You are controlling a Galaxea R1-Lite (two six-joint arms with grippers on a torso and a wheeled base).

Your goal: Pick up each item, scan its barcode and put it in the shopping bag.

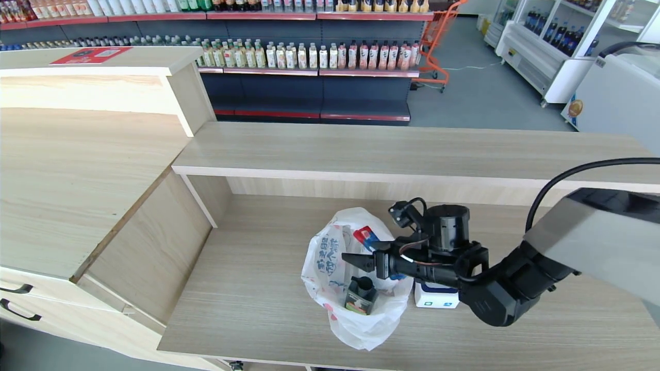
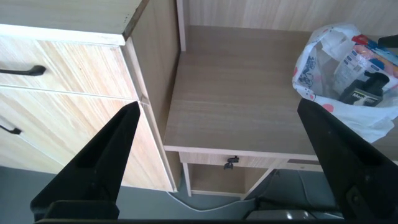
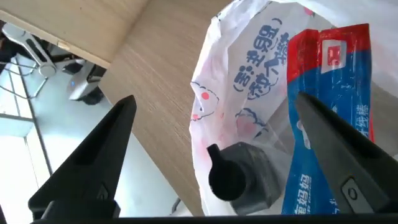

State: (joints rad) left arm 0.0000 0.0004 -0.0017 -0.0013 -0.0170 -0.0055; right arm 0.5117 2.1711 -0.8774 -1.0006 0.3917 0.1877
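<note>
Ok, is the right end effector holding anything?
No, the right end effector is open and empty over the shopping bag.

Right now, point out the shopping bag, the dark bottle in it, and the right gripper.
shopping bag (image 1: 324,257): head view, printed left wall.
dark bottle (image 1: 360,299): head view, its body.
right gripper (image 3: 214,98): right wrist view, midway between fingertips.

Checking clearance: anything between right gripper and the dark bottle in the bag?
Nothing visible. Open right gripper hangs over the white plastic shopping bag; dark black-capped bottle sits exposed below, red-and-blue packet beside it.
</note>
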